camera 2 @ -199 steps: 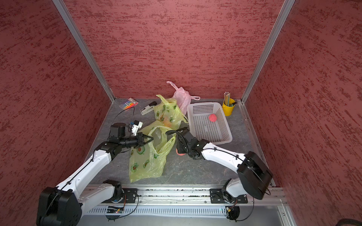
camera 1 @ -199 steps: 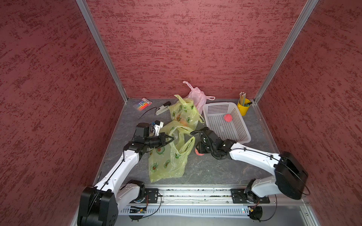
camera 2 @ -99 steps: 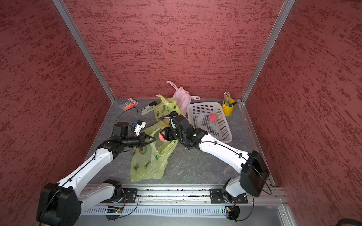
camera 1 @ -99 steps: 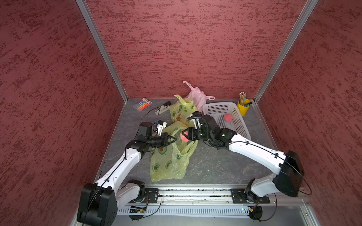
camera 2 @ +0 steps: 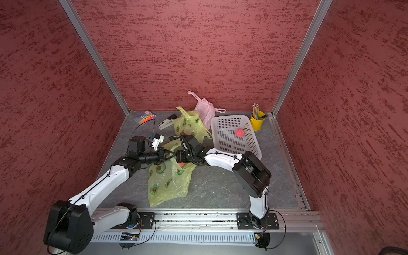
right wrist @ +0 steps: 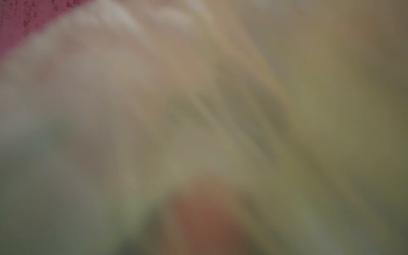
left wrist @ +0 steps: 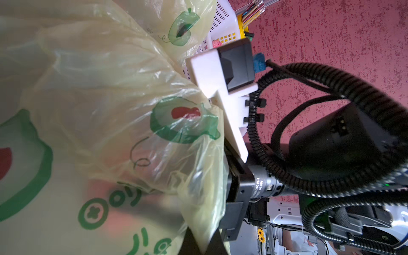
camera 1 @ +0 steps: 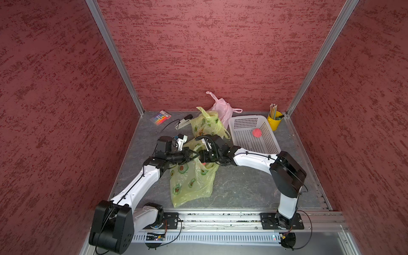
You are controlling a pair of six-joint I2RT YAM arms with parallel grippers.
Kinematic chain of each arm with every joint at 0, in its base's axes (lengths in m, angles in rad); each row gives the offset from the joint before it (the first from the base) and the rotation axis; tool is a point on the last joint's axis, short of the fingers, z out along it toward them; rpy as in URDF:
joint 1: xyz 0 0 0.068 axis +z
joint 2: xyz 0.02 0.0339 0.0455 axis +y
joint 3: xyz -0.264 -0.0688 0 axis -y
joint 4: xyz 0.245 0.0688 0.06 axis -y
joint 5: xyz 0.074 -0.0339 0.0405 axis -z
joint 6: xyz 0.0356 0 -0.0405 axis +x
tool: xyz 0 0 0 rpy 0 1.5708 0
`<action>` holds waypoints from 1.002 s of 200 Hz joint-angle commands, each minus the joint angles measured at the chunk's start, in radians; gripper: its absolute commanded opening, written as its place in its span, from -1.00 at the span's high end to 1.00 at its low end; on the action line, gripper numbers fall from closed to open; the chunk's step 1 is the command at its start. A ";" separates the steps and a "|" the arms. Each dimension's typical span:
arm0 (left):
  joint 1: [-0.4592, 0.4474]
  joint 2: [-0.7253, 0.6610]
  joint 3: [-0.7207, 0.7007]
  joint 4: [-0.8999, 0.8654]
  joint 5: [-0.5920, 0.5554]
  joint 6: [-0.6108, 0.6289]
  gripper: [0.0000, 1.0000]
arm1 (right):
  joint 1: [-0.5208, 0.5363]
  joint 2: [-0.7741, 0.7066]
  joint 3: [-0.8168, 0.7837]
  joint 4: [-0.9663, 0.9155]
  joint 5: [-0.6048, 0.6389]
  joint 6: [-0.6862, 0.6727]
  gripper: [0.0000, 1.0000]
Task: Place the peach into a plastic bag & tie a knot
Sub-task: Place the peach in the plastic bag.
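Across into the bag has gone the right arm since half a second ago, when it carried the peach at the mouth. Nearest me, the yellow-green avocado-print plastic bag (camera 1: 192,183) lies on the grey table (camera 1: 238,187), its bottom toward the front rail. At its raised mouth the left fingers (camera 1: 189,154) are clamped on the rim, and the left wrist view shows the film pinched between them. Facing them, the right fingers (camera 1: 201,155) are pushed into the opening; I cannot tell whether they are parted or gripping. The peach (camera 1: 204,164) shows as a pink-red spot inside the bag, just below them. Green lettering printed on the bag is too warped to read. Farther back are a second avocado-print bag (camera 1: 205,125), a pink bag (camera 1: 223,108), a white basket (camera 1: 246,117) holding another pink-red fruit (camera 1: 257,133), a yellow cup of pencils (camera 1: 273,120), a stapler (camera 1: 183,122) and a colourful packet (camera 1: 160,117).
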 commanded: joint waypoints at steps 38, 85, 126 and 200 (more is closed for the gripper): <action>0.008 -0.007 -0.009 0.026 0.006 0.003 1.00 | 0.007 -0.045 -0.033 0.165 -0.204 0.087 -0.72; 0.014 -0.014 -0.004 0.009 0.011 0.012 1.00 | -0.025 -0.191 -0.046 -0.070 -0.059 -0.062 -0.54; 0.022 -0.022 0.004 -0.005 0.015 0.022 1.00 | -0.068 -0.387 -0.001 -0.368 0.217 -0.169 -0.84; 0.013 -0.005 0.022 0.006 0.020 0.011 1.00 | -0.245 -0.642 0.007 -0.376 0.525 -0.291 -0.98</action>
